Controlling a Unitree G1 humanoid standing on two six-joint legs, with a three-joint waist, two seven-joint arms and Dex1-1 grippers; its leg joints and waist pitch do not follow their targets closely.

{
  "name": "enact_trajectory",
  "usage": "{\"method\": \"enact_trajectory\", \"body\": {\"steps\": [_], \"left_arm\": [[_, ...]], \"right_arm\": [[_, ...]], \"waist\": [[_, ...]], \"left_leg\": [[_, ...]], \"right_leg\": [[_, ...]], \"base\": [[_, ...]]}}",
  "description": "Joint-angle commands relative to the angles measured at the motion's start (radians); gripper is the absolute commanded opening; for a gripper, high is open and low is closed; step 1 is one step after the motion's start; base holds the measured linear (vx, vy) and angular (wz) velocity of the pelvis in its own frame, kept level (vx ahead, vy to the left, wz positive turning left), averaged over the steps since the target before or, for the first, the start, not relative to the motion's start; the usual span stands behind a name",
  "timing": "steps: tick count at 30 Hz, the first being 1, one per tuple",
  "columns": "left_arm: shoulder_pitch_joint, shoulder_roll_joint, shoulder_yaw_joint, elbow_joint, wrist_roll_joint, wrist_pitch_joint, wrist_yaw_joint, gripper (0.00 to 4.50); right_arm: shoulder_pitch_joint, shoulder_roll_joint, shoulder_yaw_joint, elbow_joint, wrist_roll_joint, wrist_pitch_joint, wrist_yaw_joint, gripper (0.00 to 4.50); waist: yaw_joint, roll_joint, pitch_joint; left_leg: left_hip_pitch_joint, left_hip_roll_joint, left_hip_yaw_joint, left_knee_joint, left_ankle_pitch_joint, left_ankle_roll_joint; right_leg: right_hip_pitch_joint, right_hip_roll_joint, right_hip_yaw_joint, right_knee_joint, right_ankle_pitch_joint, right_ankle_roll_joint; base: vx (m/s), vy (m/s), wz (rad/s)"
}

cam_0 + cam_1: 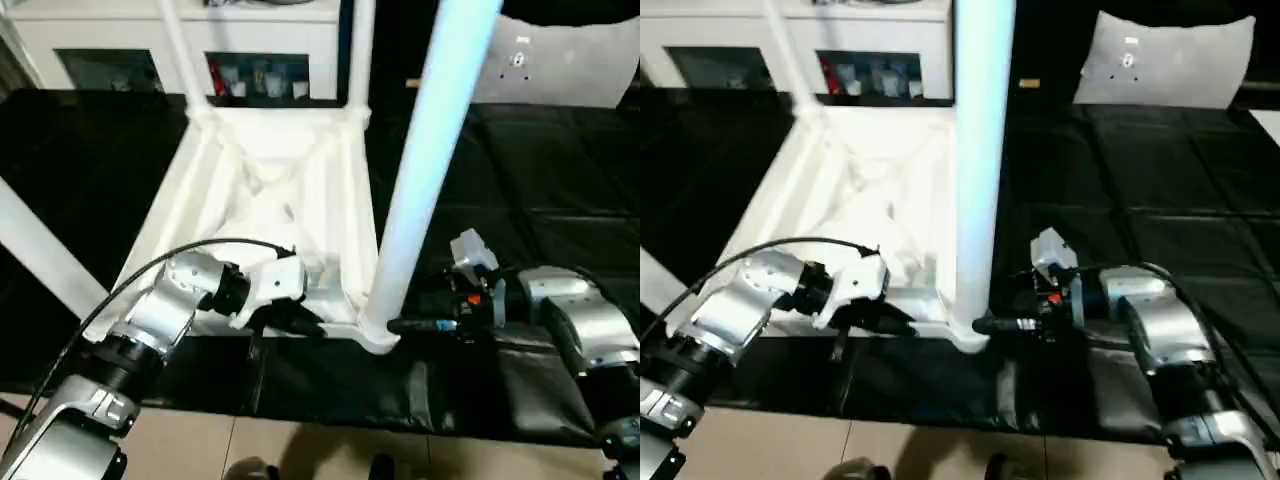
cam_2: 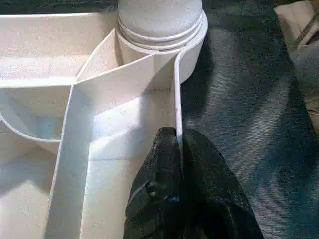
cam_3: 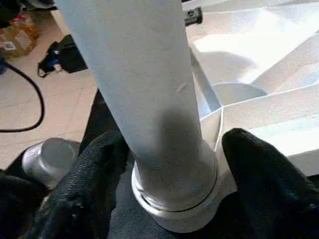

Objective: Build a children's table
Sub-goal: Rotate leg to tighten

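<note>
Table top (image 1: pixel 270 200) rim pinched by left end effector (image 2: pixel 178 144).

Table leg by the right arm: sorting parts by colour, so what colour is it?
White, clearest in the right eye view: leg.

The upright leg (image 1: pixel 425 170) runs off the top edge, and items inside the cabinet (image 1: pixel 255 75) are too blurred to identify.

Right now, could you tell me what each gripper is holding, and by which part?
The left gripper is shut on the table top, pinching its thin side wall near the corner socket. The right gripper straddles the base of the upright leg; contact cannot be told.
</note>
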Motion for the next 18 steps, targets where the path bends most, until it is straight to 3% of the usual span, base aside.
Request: {"method": "enact_trajectory", "body": {"steps": [1, 11, 18], "left_arm": [[-0.007, -0.001, -0.023, -0.047, -0.017, -0.027, -0.042, 0.0], [-0.005, 0.007, -0.024, -0.039, -0.009, -0.034, -0.045, 0.0], [-0.006, -0.002, -0.018, -0.031, 0.013, 0.025, 0.007, 0.0]], "right_arm": [[-0.022, 0.004, 0.01, 0.007, 0.0, -0.014, 0.016, 3.06], [-0.038, 0.012, 0.029, 0.035, 0.009, -0.012, 0.067, 2.12], [0.002, 0.017, 0.028, -0.011, 0.039, 0.032, 0.076, 1.99]], "waist": [[-0.007, -0.017, -0.087], [-0.008, -0.015, -0.085], [-0.009, -0.008, -0.083]], "left_leg": [[0.003, 0.05, -0.003, -0.07, -0.104, 0.108], [0.003, 0.05, -0.003, -0.071, -0.108, 0.106], [0.005, 0.051, -0.005, -0.073, -0.126, 0.098]], "right_leg": [[0.068, -0.061, 0.075, -0.052, -0.351, -0.13], [0.067, -0.059, 0.074, -0.055, -0.366, -0.119], [0.068, -0.057, 0.073, -0.058, -0.366, -0.12]], "base": [[0.0, 0.0, 0.0], [0.0, 0.0, 0.0], [0.0, 0.0, 0.0]]}}
